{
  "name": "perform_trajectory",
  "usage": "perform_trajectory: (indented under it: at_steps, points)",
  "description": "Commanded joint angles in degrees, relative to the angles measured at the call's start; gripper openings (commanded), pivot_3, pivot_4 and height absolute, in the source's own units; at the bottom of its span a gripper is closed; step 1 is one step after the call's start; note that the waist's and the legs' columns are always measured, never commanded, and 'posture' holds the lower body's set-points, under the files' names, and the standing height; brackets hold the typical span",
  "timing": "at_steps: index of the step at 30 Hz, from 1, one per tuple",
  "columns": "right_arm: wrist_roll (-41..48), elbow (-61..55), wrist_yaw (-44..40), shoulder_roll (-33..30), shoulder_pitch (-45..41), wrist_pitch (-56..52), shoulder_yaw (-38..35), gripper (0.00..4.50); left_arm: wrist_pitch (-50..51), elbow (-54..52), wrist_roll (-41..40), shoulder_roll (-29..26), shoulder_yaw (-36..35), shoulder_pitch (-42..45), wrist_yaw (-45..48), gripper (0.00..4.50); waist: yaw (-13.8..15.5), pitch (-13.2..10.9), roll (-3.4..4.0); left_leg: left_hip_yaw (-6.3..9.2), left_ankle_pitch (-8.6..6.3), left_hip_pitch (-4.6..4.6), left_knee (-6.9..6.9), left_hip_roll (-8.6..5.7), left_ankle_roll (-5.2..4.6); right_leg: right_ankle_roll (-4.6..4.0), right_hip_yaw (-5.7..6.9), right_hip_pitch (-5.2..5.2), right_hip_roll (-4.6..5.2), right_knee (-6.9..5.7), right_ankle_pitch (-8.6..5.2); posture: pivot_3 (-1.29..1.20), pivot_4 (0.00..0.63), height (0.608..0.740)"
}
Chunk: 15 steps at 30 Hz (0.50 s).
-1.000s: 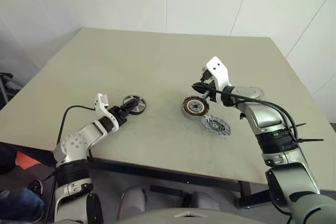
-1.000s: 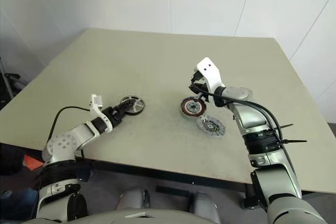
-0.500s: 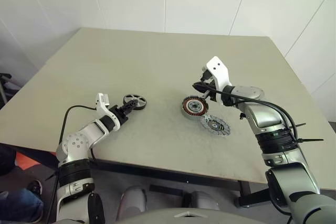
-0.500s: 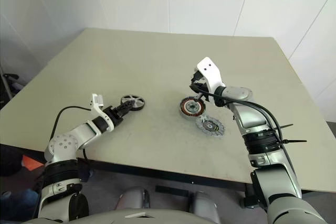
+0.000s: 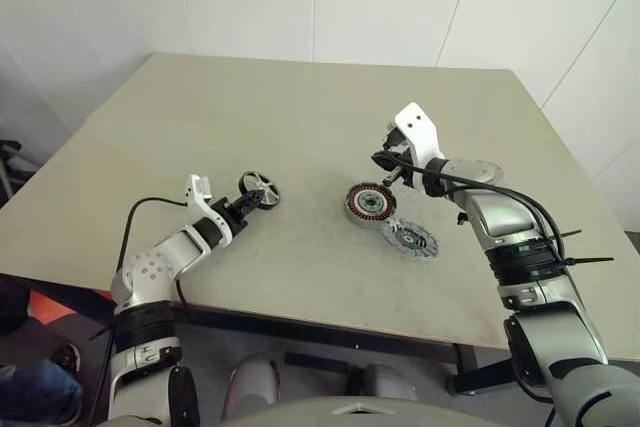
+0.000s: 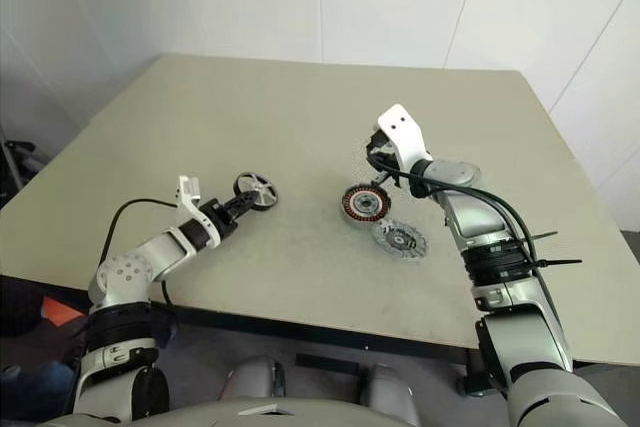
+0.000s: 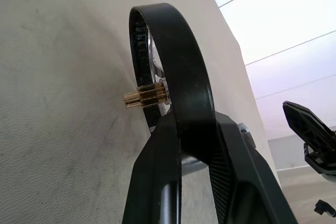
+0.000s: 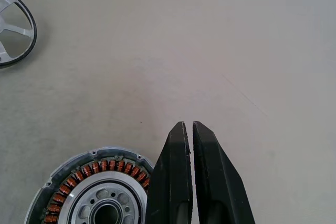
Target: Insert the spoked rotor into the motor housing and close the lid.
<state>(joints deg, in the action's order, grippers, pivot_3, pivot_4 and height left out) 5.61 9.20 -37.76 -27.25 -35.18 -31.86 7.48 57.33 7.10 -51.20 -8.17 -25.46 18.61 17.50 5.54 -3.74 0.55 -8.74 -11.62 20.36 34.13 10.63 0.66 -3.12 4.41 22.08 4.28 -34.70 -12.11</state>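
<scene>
- spoked rotor point(image 5: 259, 188) sits in the left gripper point(image 7: 184, 129), tilted up on edge over the table point(image 5: 300, 117), at about 9 o'clock from the motor housing point(image 5: 371, 203) and well apart from it.
- Left fingers point(image 7: 157, 166) are clamped across the rotor's black rim, one each side; the brass-coloured hub shaft point(image 7: 146, 97) sticks out sideways, clear of the pads.
- Handling, my read: rigid metal disc, light-ish, thin rim, so it can pivot in a two-point pinch. Rim grip is the right spot; it keeps hub and spokes free for seating. Smooth rim may slip if knocked.
- Housing lies flat, copper windings point(image 8: 68, 179) up, pale bore in the centre. Windings look damage-prone, so lower the rotor square with the shaft into the bore.
- Third part, a grey ribbed disc point(image 5: 411, 239), lies at 5 o'clock of the housing, just beside it; probably the lid.
- Left arm: forearm low over the table edge, gripper reaching forward and inward.
- Right gripper point(image 8: 189, 135): fingers pressed together, holding nothing, hovering at about 1 o'clock of the housing and angled down toward it.
</scene>
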Motion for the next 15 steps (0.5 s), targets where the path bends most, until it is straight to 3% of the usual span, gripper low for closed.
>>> perform_trajectory:
  at_steps: [1,8,15]
  points:
    - [-1.1,0.6,1.6,-0.3,-2.0,1.5,-1.3,0.19,0.9,-1.6,-5.1,1.4,-0.9,3.5,0.4,0.36,0.1,0.0,-0.03,0.00,0.00,0.04,0.00,0.00,0.00,-0.01,0.00,0.02,0.00,0.00,0.00,0.00,0.000,0.740]
    - [-5.0,10.4,8.5,-1.4,-6.1,4.7,-3.2,0.19,6.8,4.5,-15.2,7.4,-1.5,13.7,-0.8,0.36,0.1,-0.1,-0.09,-0.01,0.04,0.15,0.10,-0.06,0.06,-0.22,0.00,0.06,0.02,-0.03,0.13,0.00,0.000,0.740]
    - [-6.8,16.5,18.7,-2.4,-9.4,7.0,-8.4,0.19,9.3,14.1,-11.7,9.1,5.2,18.8,3.0,0.36,0.0,-0.1,-0.09,0.00,0.08,0.81,0.09,-0.11,0.08,-0.37,0.00,0.70,0.00,-0.08,0.23,0.00,0.000,0.740]
